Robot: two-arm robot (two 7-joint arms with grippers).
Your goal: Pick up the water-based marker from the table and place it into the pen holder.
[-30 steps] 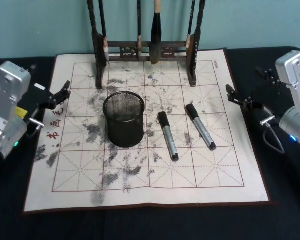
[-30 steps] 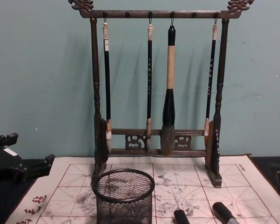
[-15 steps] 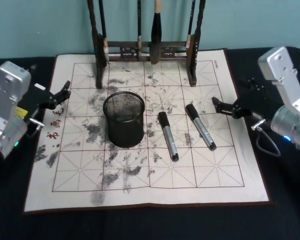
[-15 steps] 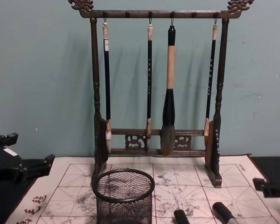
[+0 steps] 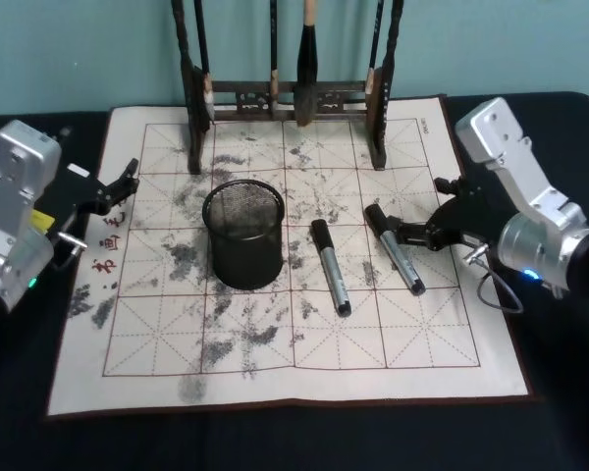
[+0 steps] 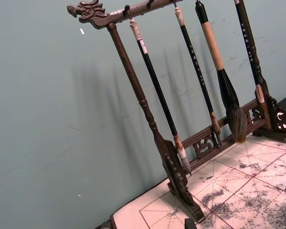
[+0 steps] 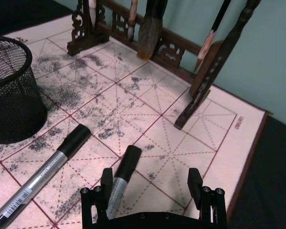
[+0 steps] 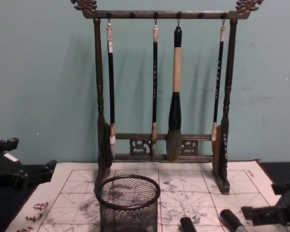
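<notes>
Marker (image 5: 394,248): right one, long axis pointing toward rack (image 5: 285,98), cap far.
Right end effector (image 5: 407,235): released, just by its cap; nearer.
Left end effector (image 5: 118,186): released, parked far left.

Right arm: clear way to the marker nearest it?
Probably yes: the right gripper is open right at that marker, nothing between them. The other marker and pen holder lie to its left; left gripper is parked.

Brush rack (image 8: 227,96), hanging brushes (image 8: 174,111), ink-stained grid mat (image 5: 275,363)
</notes>
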